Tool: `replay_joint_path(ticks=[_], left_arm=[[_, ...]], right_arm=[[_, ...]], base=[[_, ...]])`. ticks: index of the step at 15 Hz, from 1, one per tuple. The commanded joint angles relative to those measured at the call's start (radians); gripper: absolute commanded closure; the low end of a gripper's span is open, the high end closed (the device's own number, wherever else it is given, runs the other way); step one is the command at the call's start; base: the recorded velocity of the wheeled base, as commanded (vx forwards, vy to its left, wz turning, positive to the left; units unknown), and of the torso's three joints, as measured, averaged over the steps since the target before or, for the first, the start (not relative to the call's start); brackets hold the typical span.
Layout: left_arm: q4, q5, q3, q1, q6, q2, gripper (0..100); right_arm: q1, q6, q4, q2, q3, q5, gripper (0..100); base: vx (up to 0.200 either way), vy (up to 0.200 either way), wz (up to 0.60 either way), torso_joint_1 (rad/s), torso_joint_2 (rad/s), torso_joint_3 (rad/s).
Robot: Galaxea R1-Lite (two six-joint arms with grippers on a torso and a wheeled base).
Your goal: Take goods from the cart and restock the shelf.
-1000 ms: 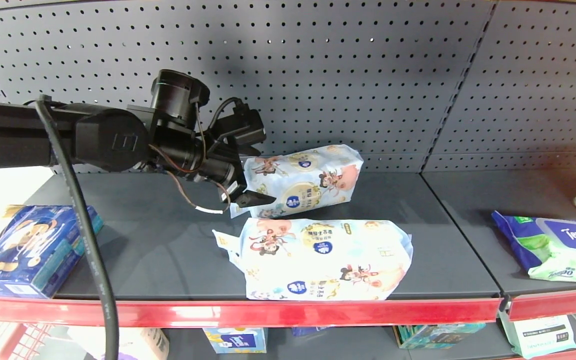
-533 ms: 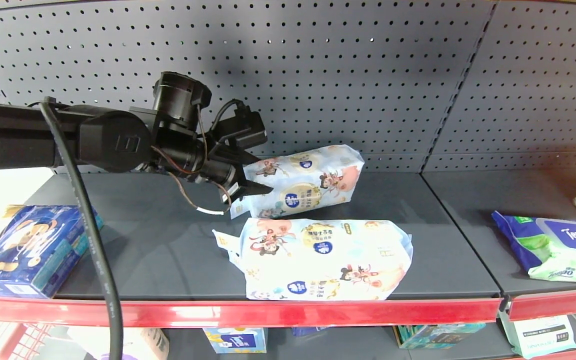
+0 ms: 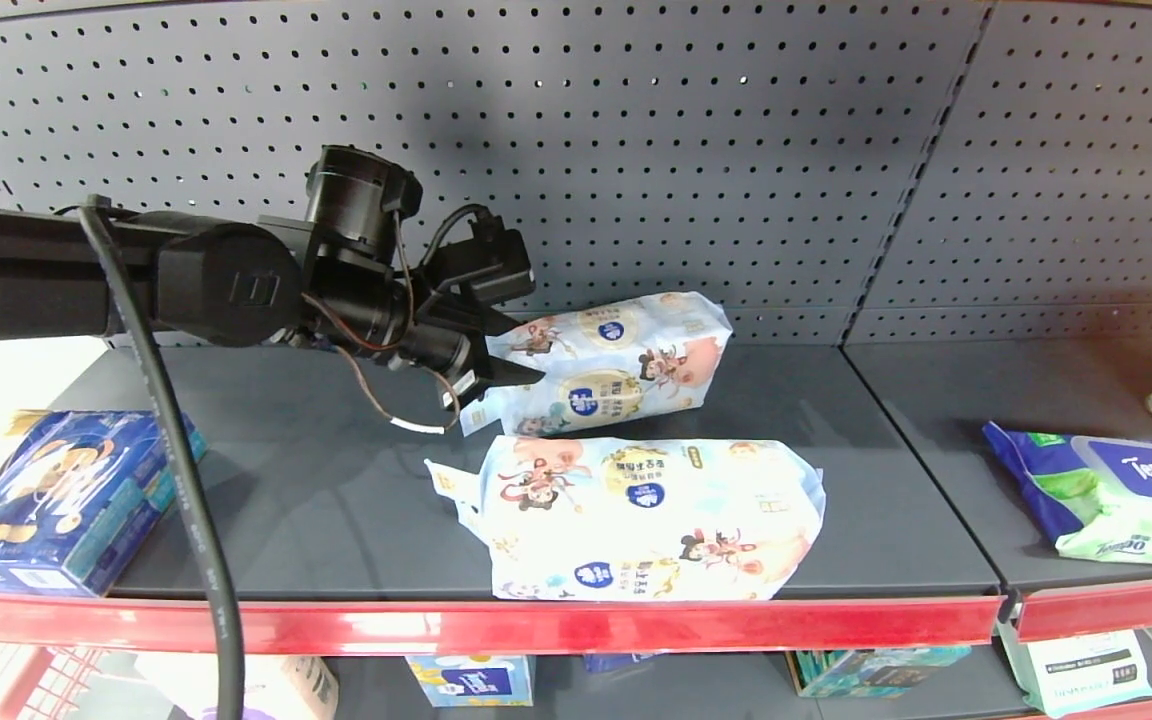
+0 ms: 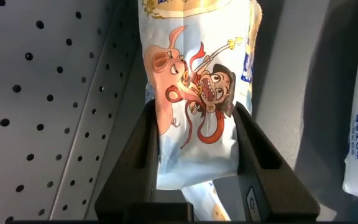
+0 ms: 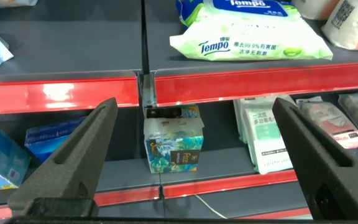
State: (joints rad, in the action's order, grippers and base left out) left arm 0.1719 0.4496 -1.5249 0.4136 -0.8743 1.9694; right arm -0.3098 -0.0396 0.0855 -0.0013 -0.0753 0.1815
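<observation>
Two cartoon-printed tissue packs lie on the dark grey shelf point(image 3: 336, 500). The rear pack point(image 3: 616, 360) rests against the pegboard, and the front pack point(image 3: 636, 520) lies near the red shelf edge. My left gripper point(image 3: 501, 365) comes in from the left and is shut on the rear pack's left end. In the left wrist view the black fingers point(image 4: 145, 143) press both sides of that pack point(image 4: 197, 74). My right gripper point(image 5: 194, 102) is open with nothing between its fingers, held low in front of the shelf's red edge point(image 5: 61, 96).
A blue box point(image 3: 46, 500) sits at the shelf's left end. A green and blue wipes pack point(image 3: 1116, 490) lies on the neighbouring bay at the right, also the wipes pack point(image 5: 250, 31). Pegboard point(image 3: 736, 150) closes the back. Small boxes point(image 5: 173, 143) stand on the lower shelf.
The left gripper's lower finger has come up and the fingers have shut on the rear pack's end. That pack has shifted slightly to the right.
</observation>
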Motion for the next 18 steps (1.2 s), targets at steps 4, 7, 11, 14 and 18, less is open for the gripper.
replay_joint_path(ticks=[4, 7, 11, 14, 18], left_arm=[[0.001, 0.018, -0.001, 0.001, -0.055, 0.003, 100], [0.001, 0.035, -0.006, 0.002, -0.086, 0.011, 100], [0.001, 0.103, -0.009, 0.004, -0.126, 0.022, 100], [0.001, 0.146, -0.015, 0.001, -0.124, 0.022, 100], [0.003, 0.178, -0.015, -0.009, -0.12, 0.022, 100]], right_arm=[[0.0, -0.005, -0.023, 0.001, 0.022, 0.001, 0], [0.0, -0.006, -0.023, 0.001, 0.02, 0.001, 0], [0.0, -0.006, -0.024, 0.001, 0.019, 0.001, 0], [0.0, -0.006, -0.024, 0.001, 0.014, 0.001, 0], [0.0, -0.022, -0.024, 0.001, 0.009, 0.001, 0]], base=[[0.0, 0.0, 0.0, 0.0, 0.0, 0.0], [0.0, 0.0, 0.0, 0.0, 0.0, 0.0], [0.0, 0.0, 0.0, 0.0, 0.0, 0.0], [0.0, 0.0, 0.0, 0.0, 0.0, 0.0], [0.0, 0.0, 0.0, 0.0, 0.0, 0.0]])
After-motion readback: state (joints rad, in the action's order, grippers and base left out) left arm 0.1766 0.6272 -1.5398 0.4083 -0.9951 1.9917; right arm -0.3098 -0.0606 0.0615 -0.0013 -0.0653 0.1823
